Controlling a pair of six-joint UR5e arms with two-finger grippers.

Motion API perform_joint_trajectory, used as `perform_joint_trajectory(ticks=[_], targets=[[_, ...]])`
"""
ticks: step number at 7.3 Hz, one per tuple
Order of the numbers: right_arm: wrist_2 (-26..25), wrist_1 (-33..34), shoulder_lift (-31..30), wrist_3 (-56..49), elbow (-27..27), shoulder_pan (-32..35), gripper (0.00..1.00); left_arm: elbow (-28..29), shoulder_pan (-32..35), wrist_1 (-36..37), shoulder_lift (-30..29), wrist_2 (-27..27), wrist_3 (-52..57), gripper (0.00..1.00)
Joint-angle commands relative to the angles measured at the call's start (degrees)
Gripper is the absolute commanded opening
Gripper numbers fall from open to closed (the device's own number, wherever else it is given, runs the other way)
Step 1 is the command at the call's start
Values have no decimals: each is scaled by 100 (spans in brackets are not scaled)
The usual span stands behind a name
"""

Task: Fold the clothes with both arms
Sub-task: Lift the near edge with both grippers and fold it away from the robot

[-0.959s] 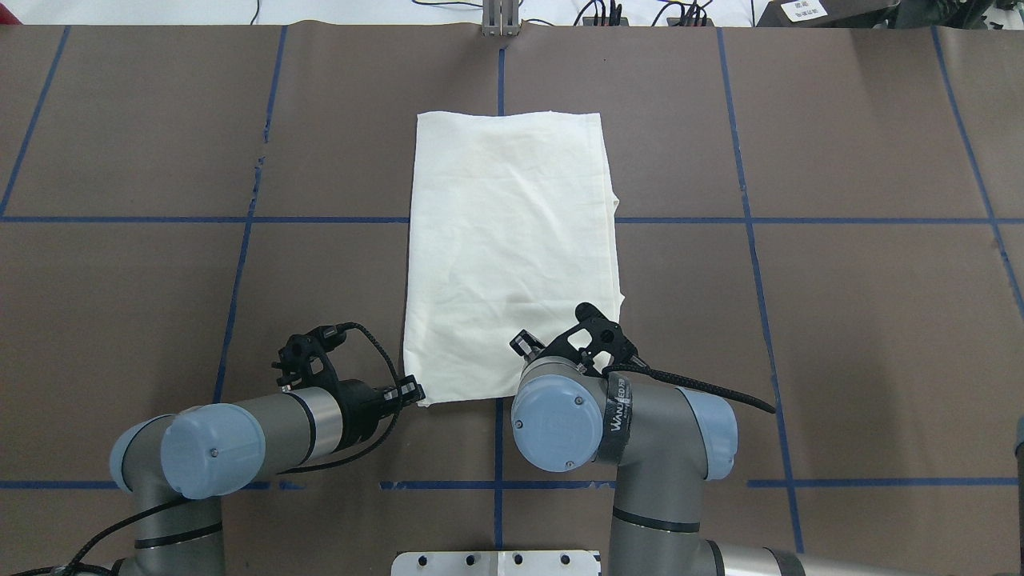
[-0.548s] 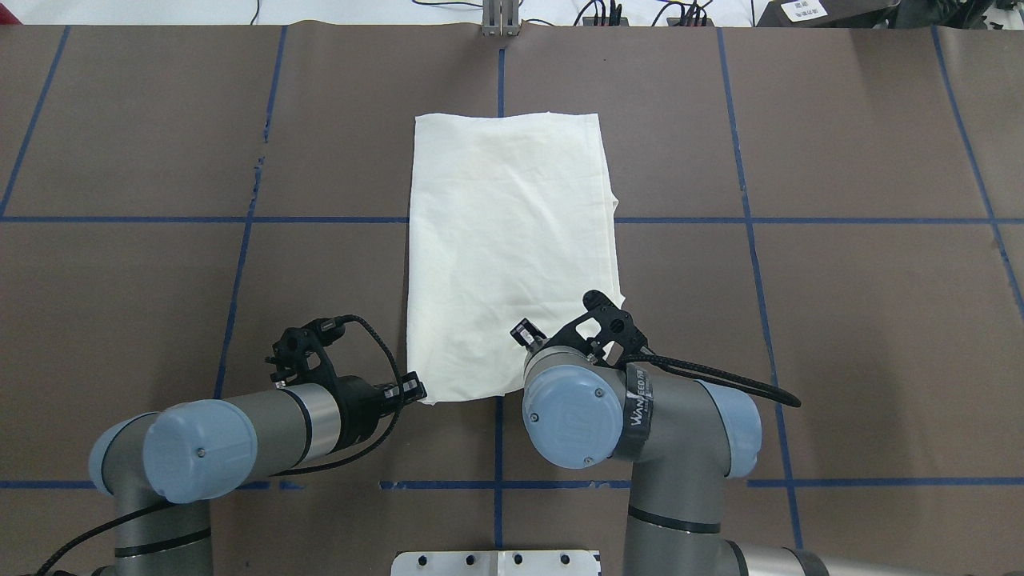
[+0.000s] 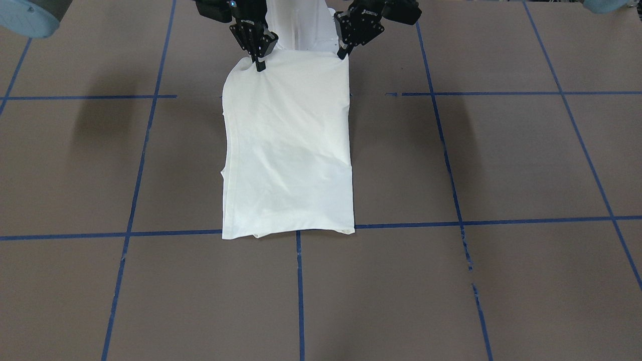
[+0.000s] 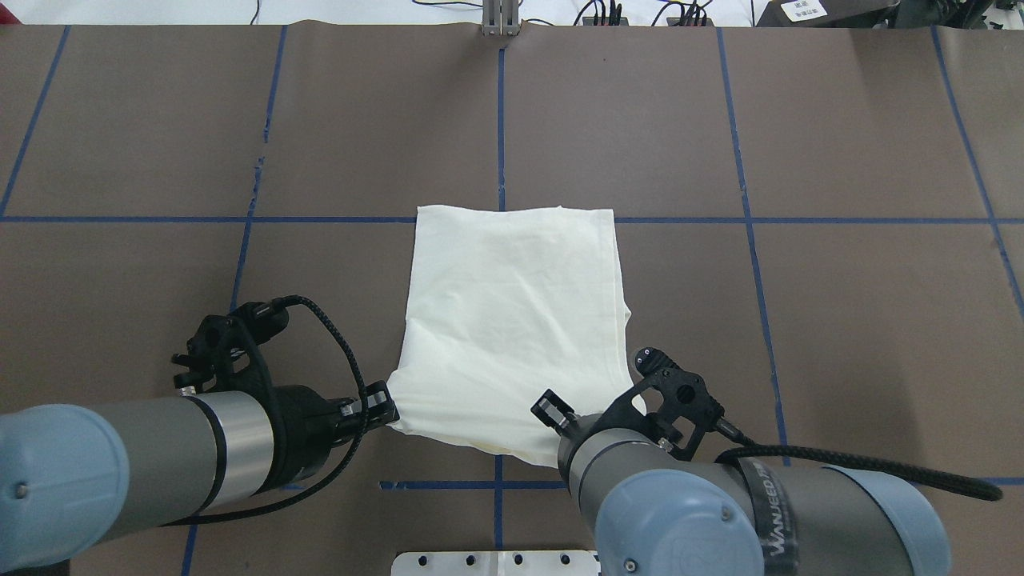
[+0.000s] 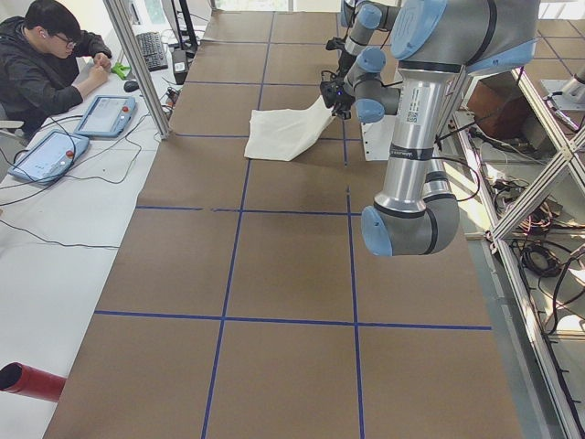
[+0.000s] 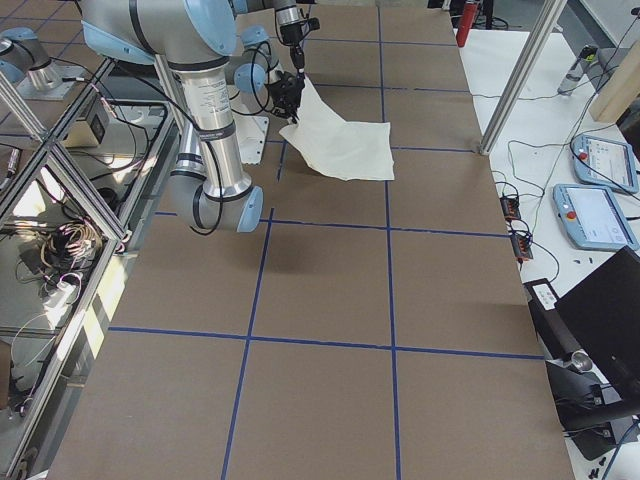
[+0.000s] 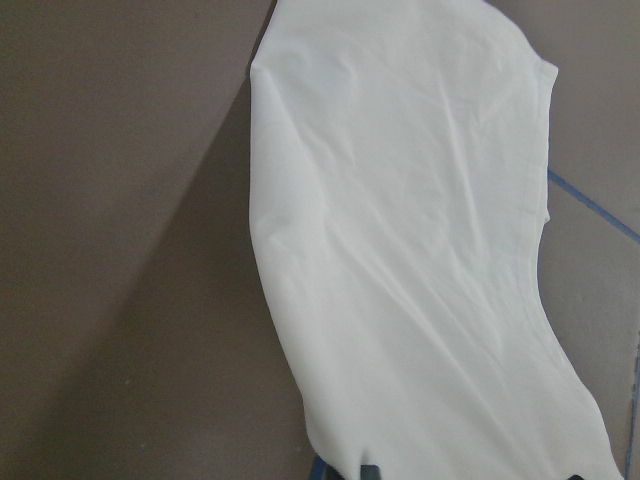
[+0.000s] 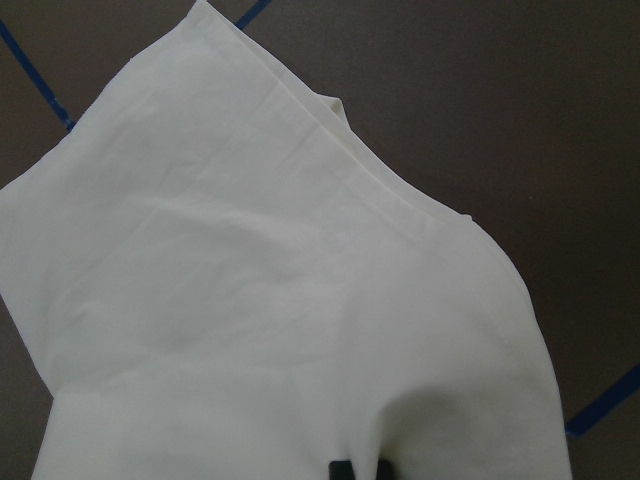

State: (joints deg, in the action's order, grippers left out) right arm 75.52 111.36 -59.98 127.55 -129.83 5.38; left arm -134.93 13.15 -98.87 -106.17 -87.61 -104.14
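Note:
The clothes are one cream shirt, folded into a long strip with its plain side up. Its far part lies flat on the table. The near edge is raised off the surface and sags between my two grippers. The left gripper is shut on the near-left corner, also seen from across the table. The right gripper is shut on the near-right corner; in the overhead view its own wrist hides its fingers. Both wrist views show the shirt hanging away from dark fingertips at the bottom edge.
Brown paper with a blue tape grid covers the table. A white base plate sits at the near edge and a metal bracket at the far edge. A seated person with tablets is beside the table's far side.
Both grippers drew back toward the robot and rose, holding the near corners. The shirt slid with them; its far edge now lies at the blue cross line. The near edge lifted.

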Motion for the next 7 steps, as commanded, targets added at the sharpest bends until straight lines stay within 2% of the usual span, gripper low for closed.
perform_joint_trajectory(ticks=[1,2,3,4,7], targets=[[-11,228,30,-80,-9,-20,0,35,-40,421,-166,-81,51,0],[6,167,65,-203,219,233,0,498,29,421,-489,-73,295,0],[6,-155,178,-317,674,497,0,877,248,412,-718,-72,489,0],[41,-550,275,-423,1140,734,0,1037,433,412,-799,-90,769,0],[50,-1211,285,-888,1802,1210,0,1739,1021,369,-1176,-107,1228,0]])
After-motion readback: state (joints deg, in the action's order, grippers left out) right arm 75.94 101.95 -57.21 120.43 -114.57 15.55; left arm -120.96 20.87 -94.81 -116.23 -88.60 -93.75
